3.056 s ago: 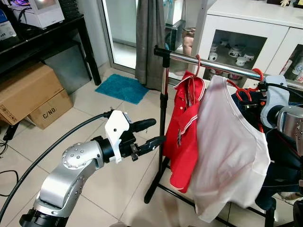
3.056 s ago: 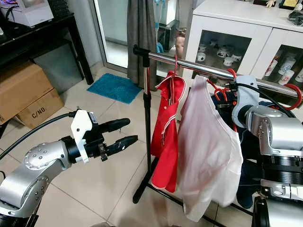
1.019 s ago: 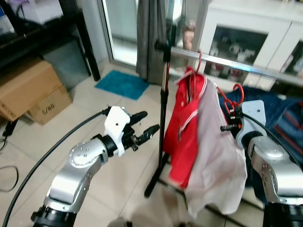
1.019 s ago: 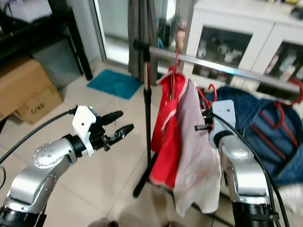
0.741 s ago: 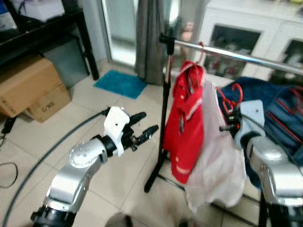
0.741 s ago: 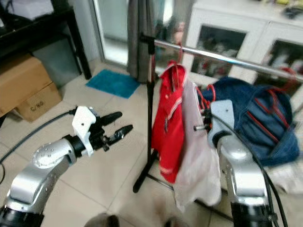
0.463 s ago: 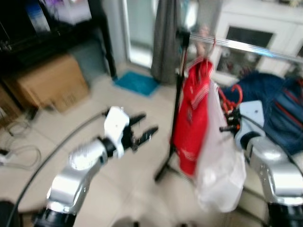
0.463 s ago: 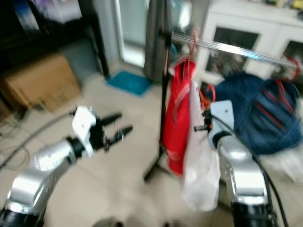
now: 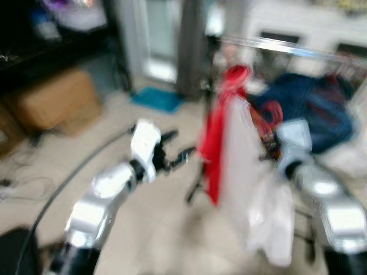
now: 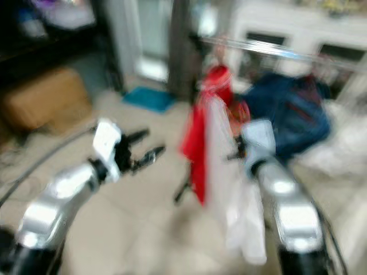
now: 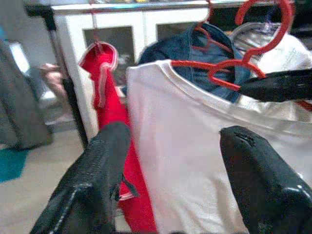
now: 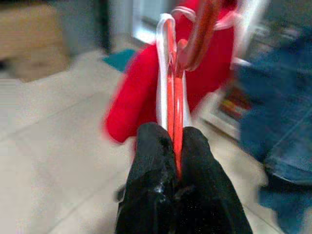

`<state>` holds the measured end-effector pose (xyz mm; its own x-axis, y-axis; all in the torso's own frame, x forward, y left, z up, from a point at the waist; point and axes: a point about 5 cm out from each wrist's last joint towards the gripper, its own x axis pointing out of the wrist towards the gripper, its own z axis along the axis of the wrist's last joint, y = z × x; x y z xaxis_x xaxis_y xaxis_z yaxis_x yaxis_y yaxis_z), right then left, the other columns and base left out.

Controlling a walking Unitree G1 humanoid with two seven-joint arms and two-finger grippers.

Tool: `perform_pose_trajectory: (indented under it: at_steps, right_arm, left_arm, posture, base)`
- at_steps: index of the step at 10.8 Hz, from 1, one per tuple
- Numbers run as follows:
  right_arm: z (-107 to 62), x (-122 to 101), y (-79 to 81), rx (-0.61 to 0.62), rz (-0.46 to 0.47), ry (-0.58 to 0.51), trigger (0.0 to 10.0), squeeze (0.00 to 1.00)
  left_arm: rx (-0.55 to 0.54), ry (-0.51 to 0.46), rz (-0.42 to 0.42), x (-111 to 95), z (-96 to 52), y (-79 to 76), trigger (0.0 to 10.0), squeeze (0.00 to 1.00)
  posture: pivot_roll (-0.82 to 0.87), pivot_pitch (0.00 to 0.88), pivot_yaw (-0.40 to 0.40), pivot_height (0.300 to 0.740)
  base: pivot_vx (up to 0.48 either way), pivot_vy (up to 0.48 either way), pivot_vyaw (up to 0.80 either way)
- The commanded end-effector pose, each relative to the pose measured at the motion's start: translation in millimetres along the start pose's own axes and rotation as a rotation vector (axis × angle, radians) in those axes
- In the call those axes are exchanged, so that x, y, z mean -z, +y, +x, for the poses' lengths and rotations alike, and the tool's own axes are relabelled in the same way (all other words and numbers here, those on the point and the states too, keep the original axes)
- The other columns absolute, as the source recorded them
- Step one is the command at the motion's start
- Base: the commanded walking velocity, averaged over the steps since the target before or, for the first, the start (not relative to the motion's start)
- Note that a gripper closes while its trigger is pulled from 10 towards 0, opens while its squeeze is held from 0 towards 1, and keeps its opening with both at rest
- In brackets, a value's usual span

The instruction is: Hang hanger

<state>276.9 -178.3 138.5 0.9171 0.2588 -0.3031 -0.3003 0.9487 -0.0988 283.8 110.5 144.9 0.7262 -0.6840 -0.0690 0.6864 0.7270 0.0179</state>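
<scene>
Pale tiled floor (image 9: 172,229) spreads before me, all of it blurred. Far left sit a brown cardboard box (image 9: 54,106) and, farther back, a small blue mat (image 9: 157,98). My left gripper (image 9: 182,156) hangs out over the tiles with its two fingers (image 11: 102,165) spread wide and holding nothing. Just right of it a red shirt (image 11: 109,112) hangs from the chrome rail (image 9: 287,47) of the clothes rack, crowding the white shirt (image 11: 195,161) beside it. My right gripper (image 12: 175,161) is clamped tight on the red hanger (image 12: 178,97) carrying that white shirt, below the rail. Denim clothes (image 9: 312,109) hang behind, farther right.
</scene>
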Motion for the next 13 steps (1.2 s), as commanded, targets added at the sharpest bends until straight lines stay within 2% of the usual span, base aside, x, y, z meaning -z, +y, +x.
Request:
perform_pose_trajectory:
  at_steps: [1, 2, 3, 4, 6, 8, 9, 10, 13]
  right_arm:
    - [-3.1, -21.9, 14.8, -0.125, -0.051, -0.121, 0.0, 0.0]
    - [-5.5, -27.8, 24.7, -0.2, -0.097, -0.157, 0.0, 0.0]
    - [-7.7, -32.1, 33.1, -0.259, -0.158, -0.186, 0.0, 0.0]
    - [-9.3, -34.8, 39.8, -0.305, -0.205, -0.207, 0.0, 0.0]
    - [-11.0, -39.4, 47.1, -0.354, -0.249, -0.244, 0.0, 0.0]
    - [-13.1, -42.8, 53.0, -0.409, -0.283, -0.282, 0.0, 0.0]
    - [-13.4, -42.5, 53.7, -0.417, -0.284, -0.286, 0.0, 0.0]
    - [-14.1, -42.9, 54.7, -0.424, -0.283, -0.293, 0.0, 0.0]
    - [-20.6, -47.8, 57.3, -0.486, -0.231, -0.342, 0.0, 0.0]
  left_arm:
    - [-0.054, 0.0, 0.005, -5.5, 11.2, 3.4, 10.0, 1.0]
    - [-0.077, -0.007, -0.023, -7.8, 17.6, 4.6, 10.0, 0.87]
    - [-0.076, -0.014, -0.039, -9.1, 21.5, 4.2, 10.0, 0.19]
    - [-0.081, -0.018, -0.059, -9.2, 24.7, 4.3, 10.0, 0.0]
    - [-0.139, -0.004, -0.12, -5.8, 31.0, 8.8, 10.0, 0.0]
    - [-0.147, -0.017, -0.171, -5.3, 34.6, 7.7, 10.0, 0.0]
    - [-0.147, -0.018, -0.174, -5.3, 35.1, 7.4, 4.3, 0.0]
    - [-0.148, -0.017, -0.173, -4.9, 35.1, 8.1, 0.0, 0.0]
    - [-0.154, -0.042, -0.153, -6.8, 35.8, 12.3, 0.0, 0.0]
  posture:
    - [-0.08, 0.0, 0.013, 0.74]
    - [-0.08, 0.0, 0.014, 0.74]
    - [-0.09, 0.0, 0.016, 0.74]
    - [-0.09, 0.0, 0.015, 0.74]
    - [-0.09, 0.0, 0.005, 0.74]
    - [-0.08, 0.0, 0.002, 0.74]
    - [-0.08, 0.0, 0.001, 0.74]
    - [-0.09, 0.0, 0.001, 0.74]
    - [-0.09, 0.0, 0.003, 0.74]
  base:
    - [0.0, 0.0, 0.0]
    - [0.0, 0.0, 0.0]
    - [0.0, 0.0, 0.0]
    - [0.0, 0.0, 0.0]
    - [0.0, 0.0, 0.0]
    - [0.0, 0.0, 0.0]
    - [0.0, 0.0, 0.0]
    - [0.0, 0.0, 0.0]
    - [0.0, 0.0, 0.0]
